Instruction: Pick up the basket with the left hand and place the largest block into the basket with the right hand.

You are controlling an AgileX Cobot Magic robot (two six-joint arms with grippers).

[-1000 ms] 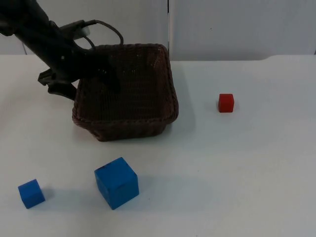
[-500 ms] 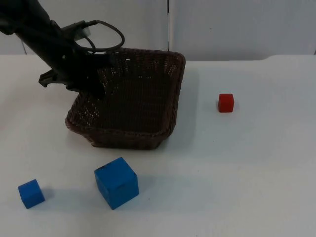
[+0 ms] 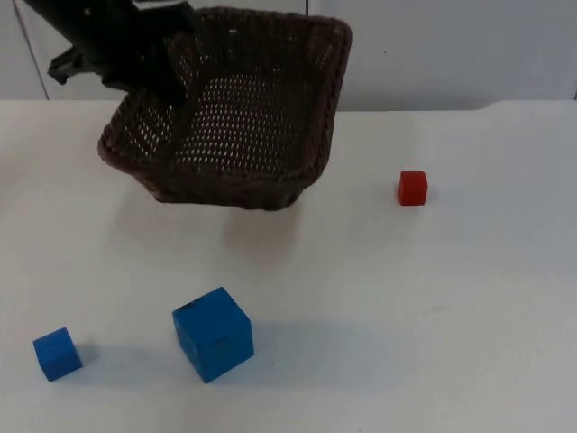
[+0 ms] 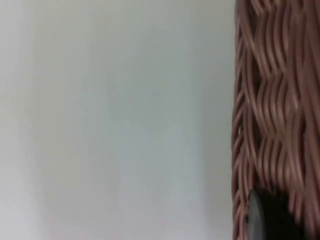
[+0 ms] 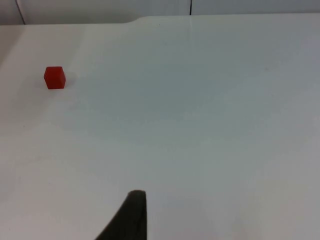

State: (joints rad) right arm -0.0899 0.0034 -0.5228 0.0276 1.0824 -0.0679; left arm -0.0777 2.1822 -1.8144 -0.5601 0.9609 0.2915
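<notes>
A dark brown wicker basket (image 3: 216,185) hangs tilted above the table at the back left. My left gripper (image 3: 144,77) is shut on its left rim and carries it. The left wrist view has the woven wall (image 4: 275,100) close up beside a black fingertip (image 4: 265,222). The largest block, a big blue cube (image 3: 213,334), sits on the table near the front, left of centre. From the right wrist view I see one black fingertip (image 5: 131,217) of my right gripper over bare table, with nothing held; it stands open and waits.
A small blue cube (image 3: 57,353) lies at the front left. A small red cube (image 3: 413,188) sits at the right, also in the right wrist view (image 5: 54,78). The grey partition wall (image 3: 451,45) closes off the table's far edge.
My left gripper closed on the basket's rim and lifted it. The basket rose off the table, moved up and back, and tilted. The blocks have not moved.
</notes>
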